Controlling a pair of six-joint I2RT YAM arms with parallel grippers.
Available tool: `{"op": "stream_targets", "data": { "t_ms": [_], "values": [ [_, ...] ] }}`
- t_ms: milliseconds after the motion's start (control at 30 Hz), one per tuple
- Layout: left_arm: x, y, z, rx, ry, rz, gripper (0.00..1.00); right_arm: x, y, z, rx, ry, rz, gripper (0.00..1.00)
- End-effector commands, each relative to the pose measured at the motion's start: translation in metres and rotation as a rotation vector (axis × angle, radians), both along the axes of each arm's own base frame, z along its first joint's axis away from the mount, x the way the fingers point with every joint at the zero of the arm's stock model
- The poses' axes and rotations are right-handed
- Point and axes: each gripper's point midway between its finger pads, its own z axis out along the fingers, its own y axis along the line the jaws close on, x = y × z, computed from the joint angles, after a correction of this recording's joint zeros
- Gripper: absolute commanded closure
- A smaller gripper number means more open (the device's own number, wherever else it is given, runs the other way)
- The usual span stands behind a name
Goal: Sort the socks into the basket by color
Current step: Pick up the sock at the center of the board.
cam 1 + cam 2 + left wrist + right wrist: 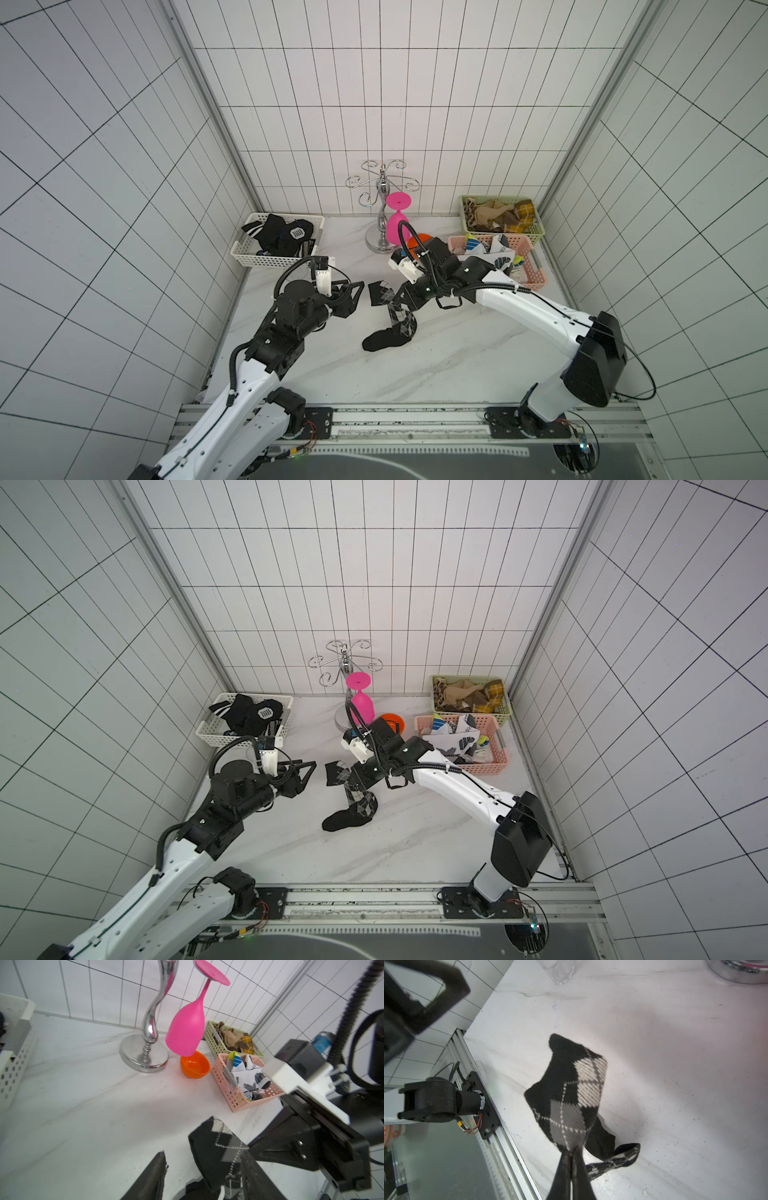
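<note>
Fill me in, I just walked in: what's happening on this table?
Two robot arms are sorting socks by color. The right gripper is pinching a black argyle sock, its foot end on the table. The open left gripper is beside the raised end. Other black socks lie in the white basket.

A black argyle sock (571, 1093), its diamonds grey and white, stands out against a white, grey-veined marble table (415, 365). Black socks (278, 237), some white-striped, fill a white basket (257, 259). White socks (247, 1078) printed in yellow, blue and black fill a pink basket (226, 1088), and tan and mustard-checked socks (230, 1036) a pale green basket (214, 1041). Nearby are a hot-pink glass (187, 1030), an orange bowl (194, 1066) and a chrome stand (149, 1022).
</note>
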Motion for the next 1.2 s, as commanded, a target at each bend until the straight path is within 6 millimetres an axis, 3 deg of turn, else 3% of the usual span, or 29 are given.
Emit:
{"op": "stream_targets", "data": {
  "t_ms": [0, 167, 333, 433, 600, 833, 900, 1000, 1033, 1100, 1133, 1167],
  "values": [
    [-0.015, -0.022, 0.023, -0.057, -0.129, -0.116, 0.41, 0.023, 0.007, 0.080, 0.198, -0.080, -0.018, 1.00],
    [-0.037, -0.049, 0.027, -0.090, -0.238, -0.217, 0.37, 0.044, 0.005, 0.119, 0.327, -0.092, -0.042, 1.00],
    [-0.039, -0.068, 0.015, -0.038, -0.260, -0.247, 0.35, 0.044, 0.010, 0.145, 0.404, -0.091, 0.002, 1.00],
    [-0.029, -0.072, 0.016, -0.016, -0.290, -0.208, 0.33, 0.039, 0.014, 0.149, 0.430, -0.068, 0.027, 1.00],
    [0.000, -0.063, 0.029, 0.034, -0.379, -0.047, 0.28, 0.027, 0.012, 0.157, 0.460, -0.064, 0.061, 1.00],
    [0.031, -0.079, 0.030, 0.127, -0.407, -0.012, 0.28, 0.017, 0.011, 0.158, 0.477, -0.052, 0.092, 1.00],
    [0.038, -0.080, 0.028, 0.138, -0.385, 0.009, 0.42, 0.018, 0.009, 0.158, 0.474, -0.059, 0.085, 1.00],
    [0.041, -0.080, 0.036, 0.117, -0.388, 0.024, 0.89, 0.023, 0.004, 0.153, 0.466, -0.057, 0.068, 1.00],
    [0.041, -0.078, 0.039, 0.112, -0.389, 0.036, 0.98, 0.025, 0.001, 0.152, 0.463, -0.056, 0.058, 1.00],
    [0.043, -0.069, 0.046, 0.113, -0.377, 0.075, 1.00, 0.036, -0.008, 0.150, 0.457, -0.059, 0.018, 1.00],
    [0.045, -0.065, 0.048, 0.120, -0.360, 0.085, 1.00, 0.040, -0.013, 0.152, 0.458, -0.063, 0.001, 0.87],
    [0.050, -0.058, 0.048, 0.136, -0.326, 0.105, 1.00, 0.046, -0.020, 0.153, 0.457, -0.073, -0.023, 0.67]
  ]
}}
